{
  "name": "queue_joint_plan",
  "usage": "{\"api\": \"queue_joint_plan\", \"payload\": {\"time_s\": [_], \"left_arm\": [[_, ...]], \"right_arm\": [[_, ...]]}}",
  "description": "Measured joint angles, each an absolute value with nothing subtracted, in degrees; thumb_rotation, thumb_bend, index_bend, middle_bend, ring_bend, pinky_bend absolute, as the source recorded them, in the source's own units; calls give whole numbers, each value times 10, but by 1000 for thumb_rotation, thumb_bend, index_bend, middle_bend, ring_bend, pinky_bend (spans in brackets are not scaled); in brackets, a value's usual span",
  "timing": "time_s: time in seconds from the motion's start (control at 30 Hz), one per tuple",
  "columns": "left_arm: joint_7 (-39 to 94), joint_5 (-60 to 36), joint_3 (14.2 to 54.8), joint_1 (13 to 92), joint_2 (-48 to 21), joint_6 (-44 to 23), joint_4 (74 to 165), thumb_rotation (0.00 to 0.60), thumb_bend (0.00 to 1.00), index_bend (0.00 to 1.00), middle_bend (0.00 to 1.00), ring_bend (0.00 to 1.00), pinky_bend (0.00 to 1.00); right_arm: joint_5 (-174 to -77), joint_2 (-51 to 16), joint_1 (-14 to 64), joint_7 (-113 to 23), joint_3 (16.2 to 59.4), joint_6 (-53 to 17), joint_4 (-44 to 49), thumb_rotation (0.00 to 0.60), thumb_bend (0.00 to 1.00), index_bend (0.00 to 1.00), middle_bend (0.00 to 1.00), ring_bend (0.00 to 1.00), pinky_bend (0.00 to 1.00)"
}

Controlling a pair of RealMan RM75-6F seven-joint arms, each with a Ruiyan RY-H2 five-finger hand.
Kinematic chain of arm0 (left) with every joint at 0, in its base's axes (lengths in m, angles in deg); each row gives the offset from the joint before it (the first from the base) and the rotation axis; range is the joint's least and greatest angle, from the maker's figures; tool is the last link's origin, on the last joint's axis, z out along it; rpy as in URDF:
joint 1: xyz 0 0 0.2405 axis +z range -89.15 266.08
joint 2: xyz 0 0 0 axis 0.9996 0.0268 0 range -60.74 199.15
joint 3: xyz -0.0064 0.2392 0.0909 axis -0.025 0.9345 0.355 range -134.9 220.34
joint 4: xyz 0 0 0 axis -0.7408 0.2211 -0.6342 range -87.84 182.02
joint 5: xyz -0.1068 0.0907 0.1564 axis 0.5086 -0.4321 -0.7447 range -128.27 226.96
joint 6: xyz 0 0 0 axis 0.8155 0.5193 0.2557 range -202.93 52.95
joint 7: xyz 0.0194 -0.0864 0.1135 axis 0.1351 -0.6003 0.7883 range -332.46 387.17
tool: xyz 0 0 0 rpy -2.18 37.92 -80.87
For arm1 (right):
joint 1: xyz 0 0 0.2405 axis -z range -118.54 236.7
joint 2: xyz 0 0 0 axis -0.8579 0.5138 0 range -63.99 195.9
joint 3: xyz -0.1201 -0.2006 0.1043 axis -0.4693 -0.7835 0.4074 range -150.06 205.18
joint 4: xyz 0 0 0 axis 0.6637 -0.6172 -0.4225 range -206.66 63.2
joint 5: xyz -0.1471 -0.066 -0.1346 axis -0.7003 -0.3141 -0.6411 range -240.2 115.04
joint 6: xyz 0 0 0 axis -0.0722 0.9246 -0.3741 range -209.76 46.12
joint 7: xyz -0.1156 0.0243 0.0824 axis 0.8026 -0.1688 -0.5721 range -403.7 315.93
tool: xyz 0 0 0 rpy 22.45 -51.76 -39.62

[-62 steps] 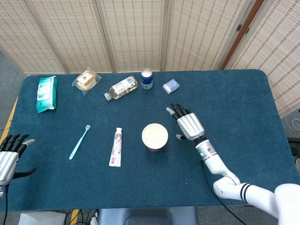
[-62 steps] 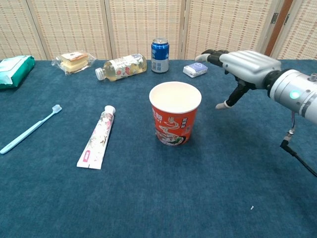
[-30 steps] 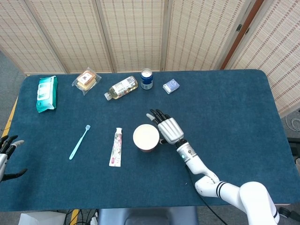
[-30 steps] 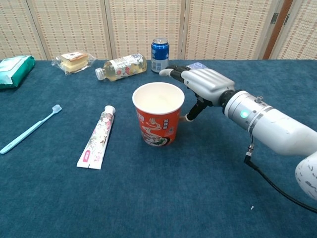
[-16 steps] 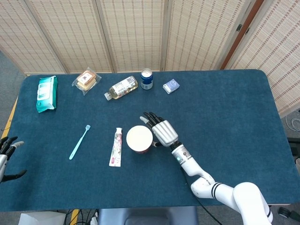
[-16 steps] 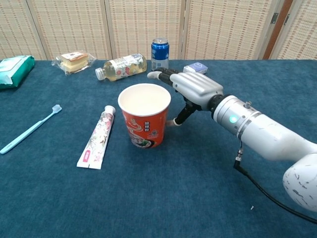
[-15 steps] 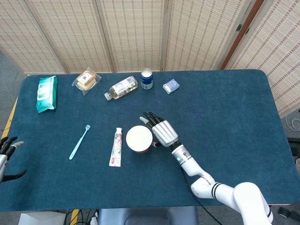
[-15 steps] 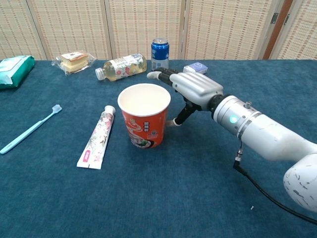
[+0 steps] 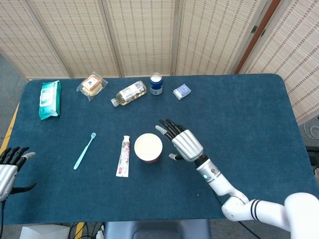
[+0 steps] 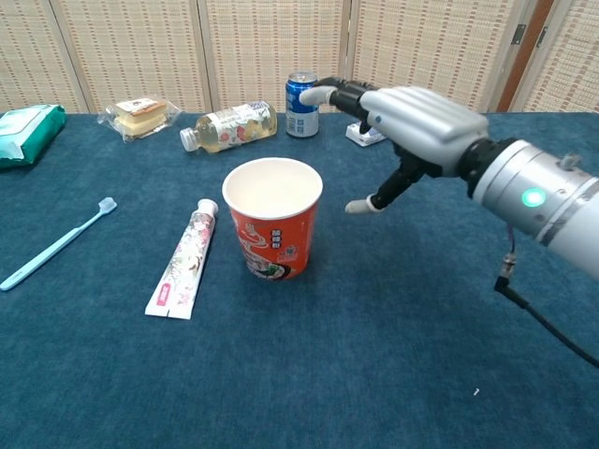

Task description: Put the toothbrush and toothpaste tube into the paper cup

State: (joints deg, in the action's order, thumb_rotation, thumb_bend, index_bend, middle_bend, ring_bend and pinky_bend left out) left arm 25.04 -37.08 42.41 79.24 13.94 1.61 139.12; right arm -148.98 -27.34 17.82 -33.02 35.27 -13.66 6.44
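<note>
- The counter (image 9: 249, 109), covered in dark blue cloth, is carrying everything, with woven folding screens (image 9: 144, 35) standing behind it.
- The right robot hand (image 9: 183, 143) is hovering just beside the paper cup at its 3 o'clock in the head view, apart from it, fingers spread and holding nothing; in the chest view (image 10: 421, 126) its thumb is pointing down toward the counter.
- The left robot hand (image 9: 9, 167) is sitting at the counter's 9 o'clock edge, fingers apart and empty, well away from the task's things.
- The paper cup (image 9: 148, 148), red with a printed wrap, is standing upright near the counter's middle, its inside showing nothing (image 10: 272, 229).
- A green wet-wipes pack (image 9: 50, 99) is lying at the counter's 10 o'clock corner.
- A plastic drink bottle (image 9: 129, 93) is lying on its side at the cup's 12 o'clock, near the far edge.
- The toothpaste tube (image 9: 123, 156) is lying flat just beside the cup at its 9 o'clock, cap facing away from the robot.
- The light-blue toothbrush (image 9: 84, 151) is lying farther out at 9 o'clock, beyond the tube, bristle end away from the robot.
- A wrapped sandwich (image 9: 91, 85) is resting between the wipes and the bottle.
- A blue drink can (image 9: 156, 83) is standing upright just right of the bottle.
- A small blue-and-white box (image 9: 182, 91) is lying near the can at its 3 o'clock.
</note>
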Motion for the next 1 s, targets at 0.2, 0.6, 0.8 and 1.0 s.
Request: {"api": "queue_joint_plan", "payload": {"time_s": [0.2,0.6,0.8,1.0], "left_arm": [[241,-389,432,766,157,-26,1437,600,0,199,110,68,49],[324,-371,424,730,135,-71,1462,600,0,199,105,68,48],[332,-354,419,716,122,-89,1458,600,0,199,102,68,49],[339,-349,417,710,114,-90,1455,600,0,199,80,47,49]], "right_arm": [[-1502,-136,224,-221,335,-100,249,600,0,0,0,0,296],[-1560,57,323,-120,296,-18,424,600,0,0,0,0,296],[-1566,84,356,-142,290,5,413,600,0,0,0,0,296],[-1562,87,385,-176,288,24,374,600,0,0,0,0,296]]}}
